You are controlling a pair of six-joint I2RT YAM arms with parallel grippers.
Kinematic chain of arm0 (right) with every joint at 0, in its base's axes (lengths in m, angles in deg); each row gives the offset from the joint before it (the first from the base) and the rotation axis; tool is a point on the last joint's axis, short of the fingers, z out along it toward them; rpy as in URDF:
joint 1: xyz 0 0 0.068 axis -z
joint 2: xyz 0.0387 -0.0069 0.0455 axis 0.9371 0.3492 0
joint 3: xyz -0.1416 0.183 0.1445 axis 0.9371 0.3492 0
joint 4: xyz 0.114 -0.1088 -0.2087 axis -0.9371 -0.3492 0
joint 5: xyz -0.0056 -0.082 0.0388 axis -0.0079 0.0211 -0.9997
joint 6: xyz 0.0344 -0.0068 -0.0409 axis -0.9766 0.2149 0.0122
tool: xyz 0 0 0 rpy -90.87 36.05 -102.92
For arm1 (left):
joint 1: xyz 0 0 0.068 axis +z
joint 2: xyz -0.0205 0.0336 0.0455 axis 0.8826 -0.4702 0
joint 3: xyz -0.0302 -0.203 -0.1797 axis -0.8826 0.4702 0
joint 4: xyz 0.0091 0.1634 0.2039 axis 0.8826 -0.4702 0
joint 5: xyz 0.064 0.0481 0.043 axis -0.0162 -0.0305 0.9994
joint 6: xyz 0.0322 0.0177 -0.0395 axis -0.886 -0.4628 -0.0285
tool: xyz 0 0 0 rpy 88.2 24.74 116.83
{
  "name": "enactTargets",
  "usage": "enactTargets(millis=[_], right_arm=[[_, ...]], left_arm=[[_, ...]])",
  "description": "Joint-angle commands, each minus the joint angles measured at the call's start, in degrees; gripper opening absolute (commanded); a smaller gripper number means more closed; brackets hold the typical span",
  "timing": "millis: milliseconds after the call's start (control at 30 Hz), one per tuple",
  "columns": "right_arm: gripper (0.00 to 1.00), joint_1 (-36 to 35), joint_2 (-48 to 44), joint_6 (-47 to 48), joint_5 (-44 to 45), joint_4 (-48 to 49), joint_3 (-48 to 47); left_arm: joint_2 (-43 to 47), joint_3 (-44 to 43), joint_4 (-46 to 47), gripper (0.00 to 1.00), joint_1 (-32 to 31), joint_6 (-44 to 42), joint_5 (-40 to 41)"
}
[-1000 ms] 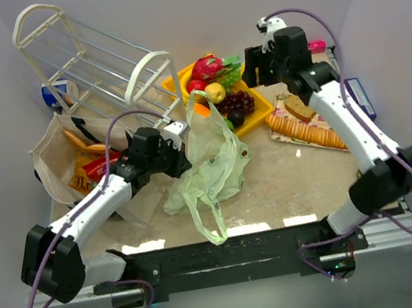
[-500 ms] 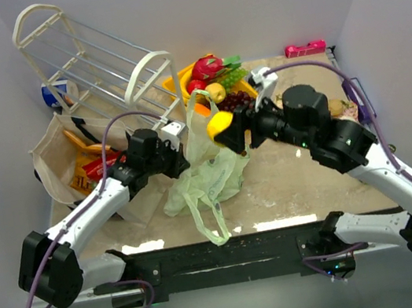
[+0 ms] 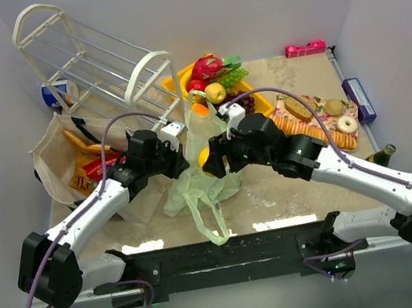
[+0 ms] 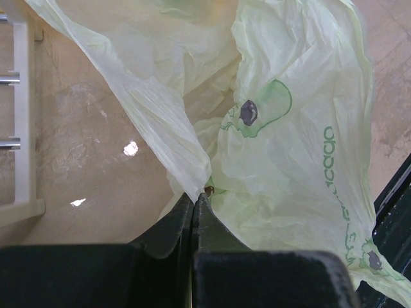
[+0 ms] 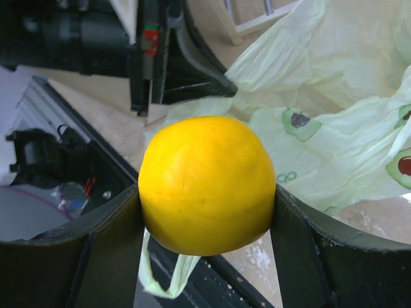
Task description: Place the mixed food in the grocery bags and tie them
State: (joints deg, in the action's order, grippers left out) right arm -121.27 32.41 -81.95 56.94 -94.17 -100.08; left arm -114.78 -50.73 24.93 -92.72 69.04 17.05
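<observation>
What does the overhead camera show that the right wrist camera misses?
Only the overhead view shows the beige tote, the yellow tray and both whole arms. The right wrist view better shows the avocado prints on the pale-green bag. Both show the right claw gripping the yellow fruit close to that bag, with the left claw at the bag's edge.

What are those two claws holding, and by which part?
The right claw grips a yellow toy fruit by its two opposite sides. The left claw is pinched shut on a fold of the pale-green plastic bag.
</observation>
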Motion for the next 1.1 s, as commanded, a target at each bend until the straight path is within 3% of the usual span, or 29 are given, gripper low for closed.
enactTargets(millis=[0, 267, 467, 600, 1067], right_arm=[[0.04, 0.7, 4.1, -0.9, 9.3, 5.1, -4.9], [0.01, 10.1, 15.9, -0.1, 5.1, 11.6, -6.5], [0.0, 10.7, 23.4, 4.4, 3.1, 14.4, -8.1], [0.0, 10.7, 27.7, 6.3, 5.1, 8.7, -9.6], [0.04, 10.6, 25.6, 5.1, 19.2, -1.1, 1.9]], left_arm=[[1.8, 0.4, 3.0, 0.0, 0.4, -0.1, -0.6], [2.8, 0.5, 3.2, 0.0, 0.4, -0.2, -1.4], [3.5, 1.0, 3.8, 0.0, 0.4, -0.4, -2.3], [4.2, 1.0, 3.7, 0.0, 0.4, -0.5, -0.7], [11.4, 3.5, 5.4, 0.0, 0.4, 1.9, 16.8]])
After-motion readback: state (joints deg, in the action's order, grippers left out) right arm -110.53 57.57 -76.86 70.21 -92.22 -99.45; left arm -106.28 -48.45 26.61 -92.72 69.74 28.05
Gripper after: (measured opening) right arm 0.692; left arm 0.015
